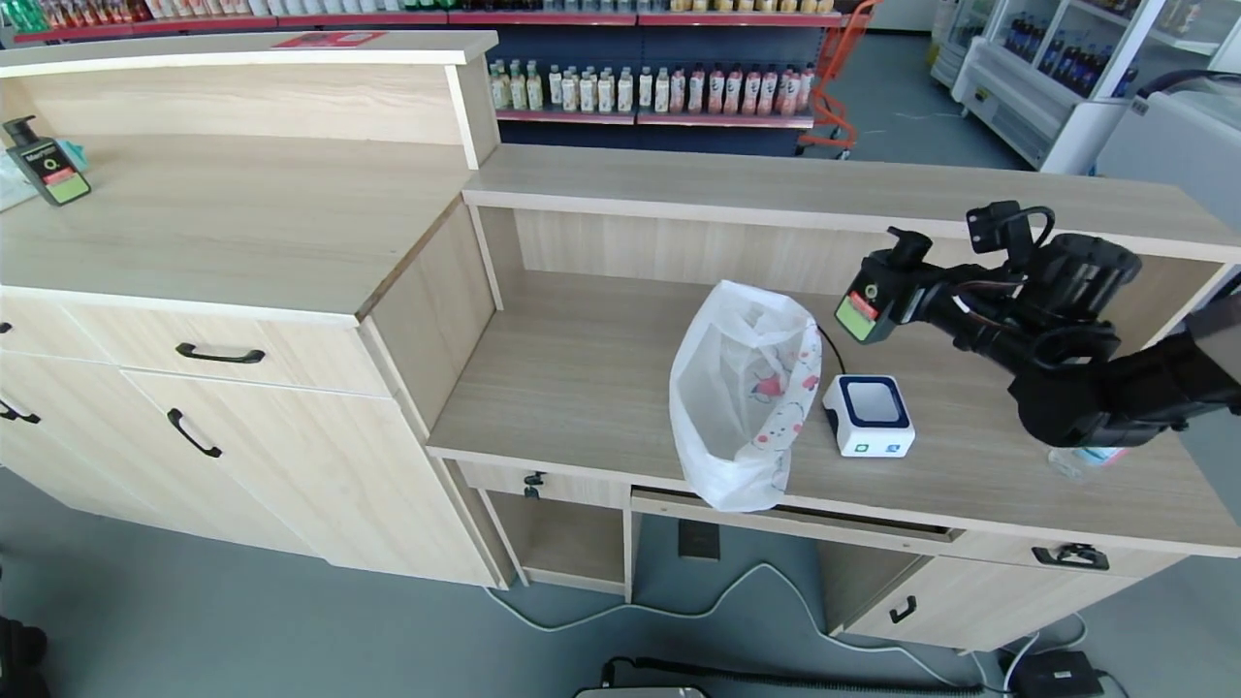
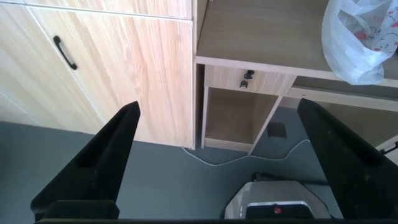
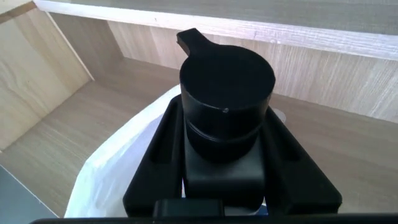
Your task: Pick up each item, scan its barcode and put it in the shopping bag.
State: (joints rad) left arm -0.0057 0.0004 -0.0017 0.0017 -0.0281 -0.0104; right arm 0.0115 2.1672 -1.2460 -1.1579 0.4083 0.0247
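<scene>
Black squarish pump bottle clamped in right gripper; left gripper spread wide, empty

Wide bare stretch of pale wood desk top left of the white translucent plastic shopping bag, easy passage there. The bag's mouth gapes upward with open air above it. Tight on its right: the white square barcode scanner sits just beside it. The right gripper, clamped on a black pump bottle with green label, hangs above the desk near the scanner. A wooden upper ledge caps the recess at the back. A clear plastic bottle crowds the right end.
</scene>
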